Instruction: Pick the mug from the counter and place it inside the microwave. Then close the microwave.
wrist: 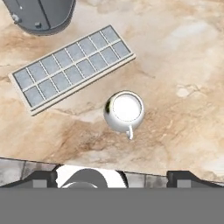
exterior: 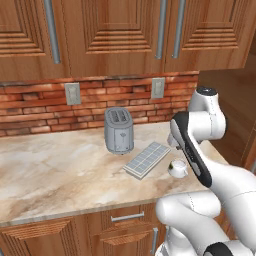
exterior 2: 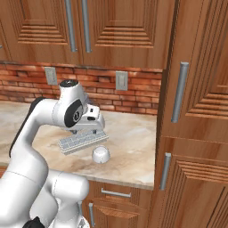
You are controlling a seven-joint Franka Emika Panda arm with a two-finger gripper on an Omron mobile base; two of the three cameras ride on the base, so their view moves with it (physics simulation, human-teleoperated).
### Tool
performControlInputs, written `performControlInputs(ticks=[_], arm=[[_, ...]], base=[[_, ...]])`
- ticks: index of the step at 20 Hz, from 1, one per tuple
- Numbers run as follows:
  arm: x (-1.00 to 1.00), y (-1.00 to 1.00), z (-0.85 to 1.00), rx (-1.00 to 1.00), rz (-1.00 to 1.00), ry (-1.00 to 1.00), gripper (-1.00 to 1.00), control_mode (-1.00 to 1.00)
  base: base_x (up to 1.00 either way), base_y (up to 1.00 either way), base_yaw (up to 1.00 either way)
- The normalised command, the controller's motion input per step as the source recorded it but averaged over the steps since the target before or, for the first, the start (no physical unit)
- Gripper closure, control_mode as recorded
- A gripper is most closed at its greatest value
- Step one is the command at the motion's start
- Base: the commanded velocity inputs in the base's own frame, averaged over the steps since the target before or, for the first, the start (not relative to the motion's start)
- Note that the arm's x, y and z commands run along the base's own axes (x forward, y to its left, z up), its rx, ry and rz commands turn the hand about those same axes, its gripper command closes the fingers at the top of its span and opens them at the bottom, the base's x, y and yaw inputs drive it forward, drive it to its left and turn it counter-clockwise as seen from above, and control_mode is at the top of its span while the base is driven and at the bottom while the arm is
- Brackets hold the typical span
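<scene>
Hand view: pincer (wrist: 111,177) wide open, empty, above mug (wrist: 124,112) upright on counter (wrist: 183,57), beside ice tray (wrist: 70,65).

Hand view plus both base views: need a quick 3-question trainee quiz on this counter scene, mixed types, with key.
1. True or false: the mug stands upright on the counter, apart from the ice cube tray.
2. Multiple choice: the gripper is A) shut on the mug, B) open above the mug, C) shut on the toaster.
3. Fill in: in the left base view, the tray lies between the toaster and the ____.

Key: 1 true; 2 B; 3 mug.
</scene>
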Motion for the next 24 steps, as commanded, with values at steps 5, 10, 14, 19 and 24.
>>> performControlInputs(ticks=[5, 10, 14, 19, 24], arm=[[0.10, -0.21, -0.32, 0.00, 0.01, 0.19, -1.00, -1.00], [0.05, -0.11, -0.44, 0.00, 0.01, 0.16, -1.00, -1.00], [0.01, -0.21, -0.50, 0.00, 0.00, 0.08, -1.00, -1.00], [0.00, -0.26, -0.49, 0.00, 0.00, 0.01, -1.00, -1.00], [0.00, -0.18, -0.38, 0.03, 0.00, -0.03, -1.00, -1.00]], base=[[0.00, 0.00, 0.00], [0.00, 0.00, 0.00], [0.00, 0.00, 0.00], [0.00, 0.00, 0.00], [0.00, 0.00, 0.00]])
